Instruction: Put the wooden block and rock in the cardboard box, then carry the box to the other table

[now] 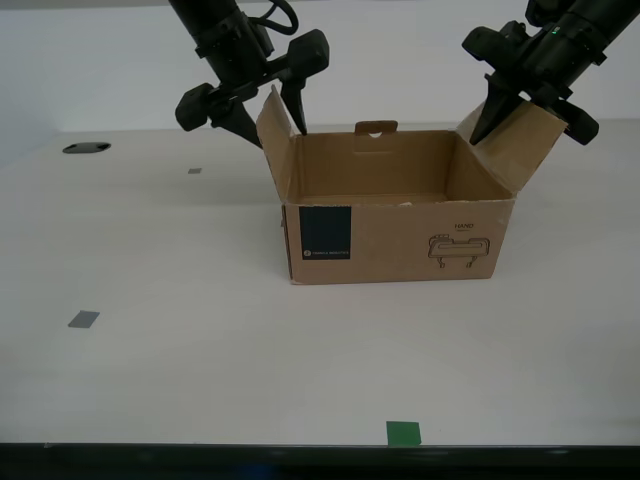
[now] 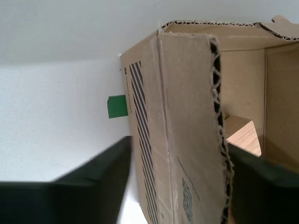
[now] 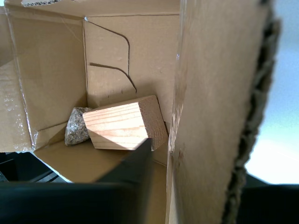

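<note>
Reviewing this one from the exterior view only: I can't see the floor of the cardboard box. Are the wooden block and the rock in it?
Observer: Yes. The first wrist view shows the wooden block lying on the floor of the cardboard box, with the rock against one end of it.
Operator: What is my first gripper on?
Observer: It straddles a side flap, with one finger inside the box.
Operator: And my second gripper?
Observer: It straddles a cardboard flap too; I cannot tell whether it is clamped.

Beige table (image 1: 200,380): green square (image 1: 404,433), grey square (image 1: 83,319), dark grommet (image 1: 86,148).
</note>
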